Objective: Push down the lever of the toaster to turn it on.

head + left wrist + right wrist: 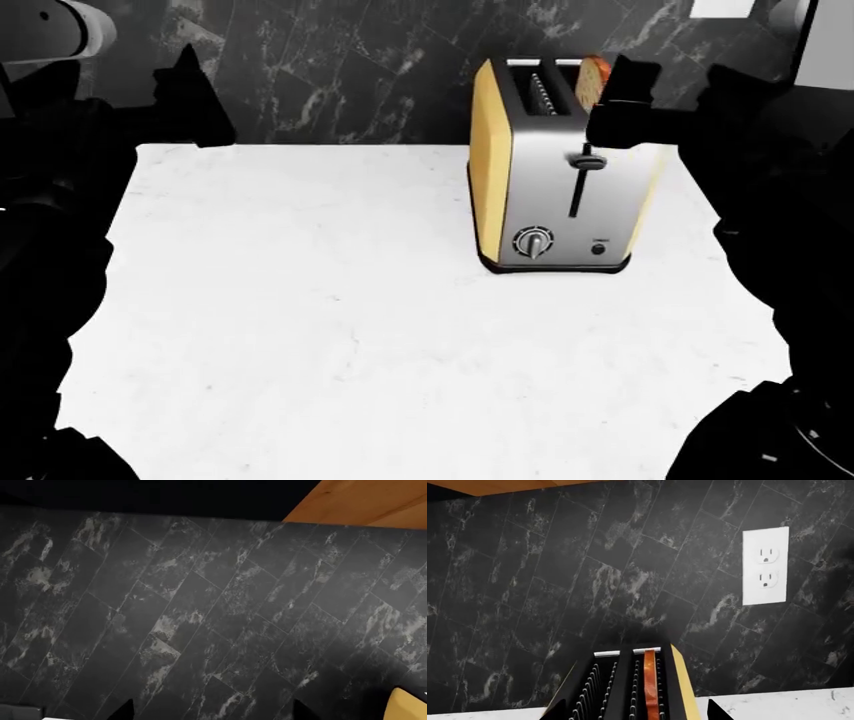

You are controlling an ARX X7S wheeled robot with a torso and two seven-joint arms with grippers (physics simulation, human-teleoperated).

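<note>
Toaster [554, 190] stood on tabletop [320, 330], right-rear, w/ lever [583, 159] on its front; wall outlet [765, 566] behind.

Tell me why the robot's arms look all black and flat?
In the head view the left end effector and right end effector render as unlit silhouettes, while the toaster and white counter are evenly bright; both wrist views show sharp dark marble wall without blur.

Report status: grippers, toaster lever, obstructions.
Right gripper above the toaster, empty, jaws unclear. Left gripper idle, far left. Lever up, unpressed. Nothing blocking.
</note>
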